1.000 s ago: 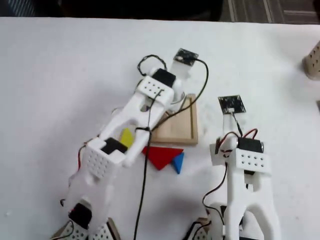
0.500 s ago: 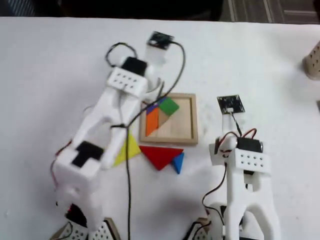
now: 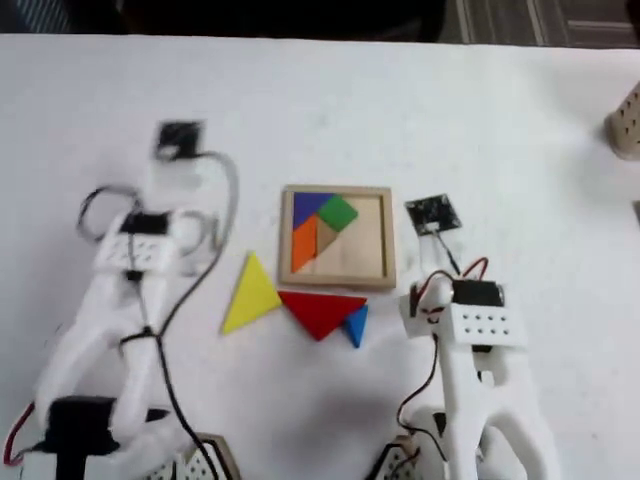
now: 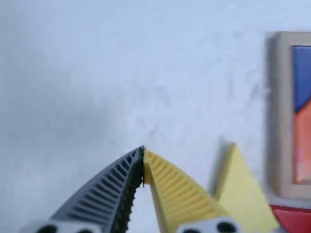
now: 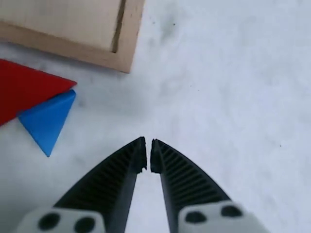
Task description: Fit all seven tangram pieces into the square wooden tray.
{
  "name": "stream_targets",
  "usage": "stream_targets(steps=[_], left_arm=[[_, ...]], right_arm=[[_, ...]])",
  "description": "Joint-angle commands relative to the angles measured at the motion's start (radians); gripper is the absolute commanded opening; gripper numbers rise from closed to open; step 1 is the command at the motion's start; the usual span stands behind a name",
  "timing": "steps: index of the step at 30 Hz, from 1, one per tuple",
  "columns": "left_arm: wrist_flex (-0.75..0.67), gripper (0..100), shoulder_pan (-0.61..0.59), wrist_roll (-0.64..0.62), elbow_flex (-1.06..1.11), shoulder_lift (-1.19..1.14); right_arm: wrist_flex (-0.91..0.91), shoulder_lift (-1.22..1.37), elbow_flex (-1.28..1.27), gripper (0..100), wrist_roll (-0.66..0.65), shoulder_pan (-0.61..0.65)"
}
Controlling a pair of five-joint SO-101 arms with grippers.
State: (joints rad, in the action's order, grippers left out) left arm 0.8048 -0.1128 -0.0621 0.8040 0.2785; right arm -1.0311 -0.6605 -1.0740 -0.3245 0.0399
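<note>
The square wooden tray (image 3: 385,240) lies mid-table with several pieces in its far-left part: blue (image 3: 308,205), green (image 3: 339,212), orange (image 3: 303,244) and a tan one (image 3: 326,237). In front of it on the table lie a yellow triangle (image 3: 250,292), a red triangle (image 3: 321,311) and a small blue triangle (image 3: 357,324). My left gripper (image 4: 142,167) is shut and empty, out over bare table left of the yellow triangle (image 4: 241,194) and the tray (image 4: 281,111). My right gripper (image 5: 148,156) is shut and empty, right of the small blue triangle (image 5: 47,119) and in front of the tray's corner (image 5: 127,54).
The left arm (image 3: 125,290) stands at the left and the right arm (image 3: 480,340) at the front right, both trailing cables. A tan perforated object (image 3: 627,125) sits at the right edge. White tabletop stretches open behind the tray.
The left arm has swung from over the tray to the far left, uncovering the pieces in the tray and the yellow triangle. The right arm has shifted slightly to the left.
</note>
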Motion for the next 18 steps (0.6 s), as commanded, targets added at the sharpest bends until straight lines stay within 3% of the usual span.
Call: stream_targets(steps=[1, 4, 8, 13, 18], left_arm=[[-0.095, 2, -0.117, 0.034, 0.089, 0.058], [-0.124, 2, -0.145, 0.124, 0.127, 0.058], [-0.126, 2, -0.134, 0.138, 0.129, 0.058], [-0.127, 2, -0.131, 0.143, 0.129, 0.058], [-0.172, 2, -0.131, 0.144, 0.137, 0.058]], right_arm=[[0.007, -0.025, 0.014, 2.1, -0.012, 0.036], [-0.042, -0.03, 0.051, 2.1, -0.015, 0.145], [-0.111, -0.059, 0.06, 5.0, -0.041, 0.358], [-0.11, -0.061, 0.049, 20.5, 0.032, 0.453], [0.022, -0.061, -0.04, 22.2, 0.141, 0.59]])
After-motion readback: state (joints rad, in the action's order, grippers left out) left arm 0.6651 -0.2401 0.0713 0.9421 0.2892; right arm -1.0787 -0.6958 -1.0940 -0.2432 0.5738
